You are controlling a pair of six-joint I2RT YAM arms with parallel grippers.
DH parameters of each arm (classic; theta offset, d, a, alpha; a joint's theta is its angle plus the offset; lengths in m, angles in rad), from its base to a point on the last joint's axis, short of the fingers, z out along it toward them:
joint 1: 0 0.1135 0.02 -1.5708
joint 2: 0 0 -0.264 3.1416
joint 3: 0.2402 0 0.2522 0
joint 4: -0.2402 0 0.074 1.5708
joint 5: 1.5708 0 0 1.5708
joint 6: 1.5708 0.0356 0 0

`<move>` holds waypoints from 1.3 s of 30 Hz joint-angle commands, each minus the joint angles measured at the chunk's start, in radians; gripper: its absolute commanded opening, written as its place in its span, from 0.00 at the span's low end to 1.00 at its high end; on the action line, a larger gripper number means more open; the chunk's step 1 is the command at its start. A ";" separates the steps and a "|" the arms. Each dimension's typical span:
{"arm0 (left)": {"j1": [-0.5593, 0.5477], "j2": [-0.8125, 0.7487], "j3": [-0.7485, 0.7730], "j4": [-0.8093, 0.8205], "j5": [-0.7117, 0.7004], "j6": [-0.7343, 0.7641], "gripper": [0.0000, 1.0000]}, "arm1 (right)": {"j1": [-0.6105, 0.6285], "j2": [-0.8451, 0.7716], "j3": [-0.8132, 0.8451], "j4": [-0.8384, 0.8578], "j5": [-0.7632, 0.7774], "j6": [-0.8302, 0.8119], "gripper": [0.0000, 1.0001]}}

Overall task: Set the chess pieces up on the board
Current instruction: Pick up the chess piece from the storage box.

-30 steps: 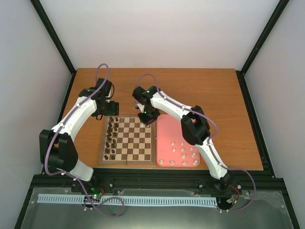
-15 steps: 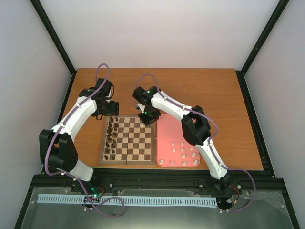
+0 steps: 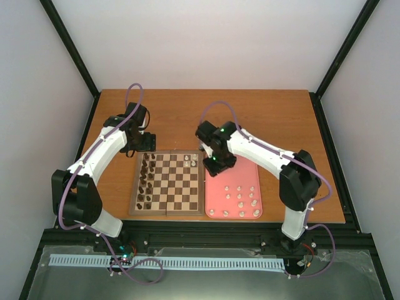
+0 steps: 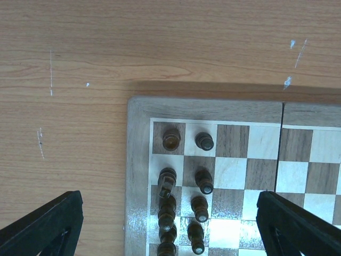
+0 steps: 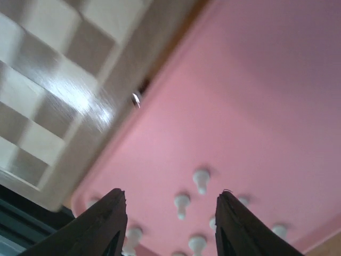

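The board (image 3: 167,187) lies at the table's near edge, left of the middle, dark brown pieces (image 3: 147,181) in two columns along its left side. Cream chess pieces (image 3: 191,160) stand near its far right corner; several more (image 3: 240,197) rest on the pink tray (image 3: 232,175). My right gripper (image 3: 214,167) hovers over the tray's far left part, open and holding nothing. In the right wrist view its fingers (image 5: 171,193) frame cream pieces (image 5: 201,179) on the tray (image 5: 245,90). My left gripper (image 3: 148,142) hangs open above the board's far left corner (image 4: 138,114), dark pieces (image 4: 204,181) below it (image 4: 169,196).
Bare wooden table (image 3: 250,119) stretches behind the board and tray. Black frame posts (image 3: 331,144) run along the table's sides. The board's edge (image 5: 58,101) lies close beside the tray in the right wrist view.
My right gripper has opened and swung from the board's far right corner rightward and nearer, over the pink tray. A cream piece stays on the board there. The left arm has not moved.
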 commanded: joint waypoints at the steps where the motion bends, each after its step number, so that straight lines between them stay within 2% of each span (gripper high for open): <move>1: 0.006 -0.005 0.037 0.005 0.009 0.015 1.00 | -0.008 -0.036 -0.212 0.101 0.019 0.072 0.48; 12: 0.007 -0.012 0.036 0.004 0.023 0.013 1.00 | -0.038 -0.019 -0.376 0.221 0.006 0.118 0.49; 21: 0.008 -0.011 0.034 0.003 0.017 0.013 1.00 | -0.047 -0.013 -0.395 0.224 0.000 0.108 0.32; 27: 0.007 -0.004 0.033 0.004 0.024 0.012 1.00 | -0.047 -0.033 -0.411 0.215 0.009 0.117 0.30; 33: 0.007 -0.007 0.031 0.005 0.029 0.010 1.00 | -0.048 -0.040 -0.426 0.215 0.009 0.120 0.23; 39: 0.007 -0.001 0.034 0.005 0.037 0.009 1.00 | -0.048 -0.035 -0.404 0.204 0.021 0.119 0.08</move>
